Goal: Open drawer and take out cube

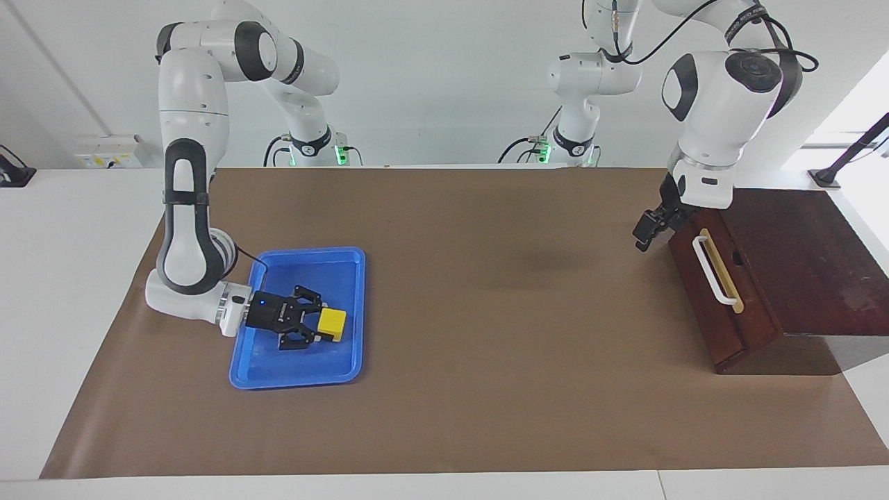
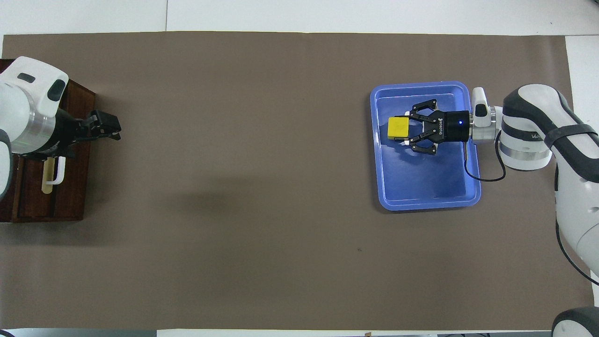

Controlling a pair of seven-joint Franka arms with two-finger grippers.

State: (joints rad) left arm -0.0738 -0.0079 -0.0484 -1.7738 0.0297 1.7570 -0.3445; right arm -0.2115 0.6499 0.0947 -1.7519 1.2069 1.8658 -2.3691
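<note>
pinching the cube (image 1: 332, 323) between its fingertips, the right gripper (image 1: 321, 329) lies nearly flat, low over the blue tray (image 1: 351, 303) at the lower left of the facing view. in the overhead view the same gripper (image 2: 403, 132) points toward the frame's left from the right arm, which enters at the right edge, and the yellow cube (image 2: 397, 128) sits at its tips, over the upper part of the tray (image 2: 423, 201) in the right half of the frame. whether the cube's underside touches the tray floor cannot be told.

the left gripper (image 1: 647, 232) hangs in the air at the upper right of the facing view, over the brown mat (image 1: 500, 389), just beside the upper corner of the drawer (image 1: 708, 292) front and apart from it. its fingers stand spread and hold nothing. in the overhead view it (image 2: 106, 128) shows at the left edge, poking out past the dark wooden box (image 2: 70, 201) over the mat (image 2: 234, 210).

the drawer is pushed in, its front flush with the box (image 1: 819, 264), which sits at the right edge of the facing view. the white bar handle (image 1: 715, 271) lies on its tan strip, untouched; in the overhead view only the lower part of the handle (image 2: 58, 175) shows below the left arm's wrist.
</note>
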